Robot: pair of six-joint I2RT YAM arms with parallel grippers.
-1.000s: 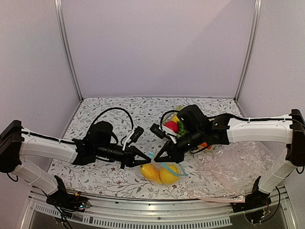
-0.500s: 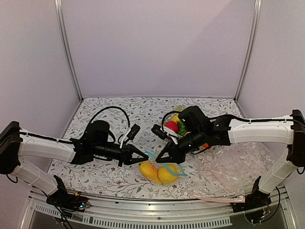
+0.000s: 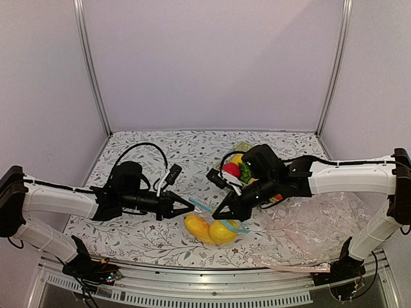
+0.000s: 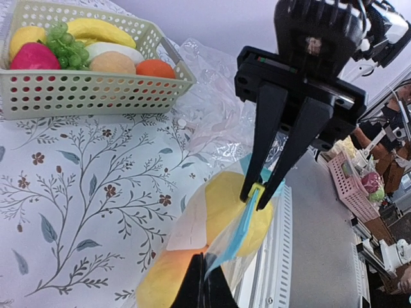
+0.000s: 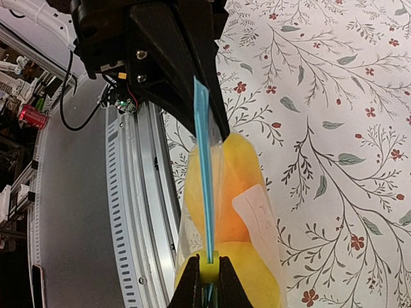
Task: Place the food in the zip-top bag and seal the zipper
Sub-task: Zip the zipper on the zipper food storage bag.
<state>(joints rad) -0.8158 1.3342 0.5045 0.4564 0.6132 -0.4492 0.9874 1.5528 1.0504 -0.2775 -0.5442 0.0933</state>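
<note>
The zip-top bag [image 3: 209,230] lies near the table's front edge with the food inside: a rounded yellow fruit [image 4: 228,205] and a longer orange-yellow one [image 5: 239,192]. The light blue zipper [image 5: 203,167] is stretched taut between both grippers. My left gripper [image 4: 204,289] is shut on one end of the strip. My right gripper [image 5: 207,282] is shut on the small yellow slider [image 4: 255,190] riding on the zipper. In the top view the left gripper [image 3: 192,206] and right gripper [image 3: 218,215] face each other just above the bag.
A green basket [image 4: 90,86] with other toy fruits stands behind the right arm. A large pinkish clear plastic sheet [image 3: 314,228] covers the table's right front. The metal table edge [image 5: 138,192] runs close beside the bag.
The left arm has drawn back to the left and the right gripper has shifted right, so the tips stand farther apart along the zipper. The bag has slid slightly left.
</note>
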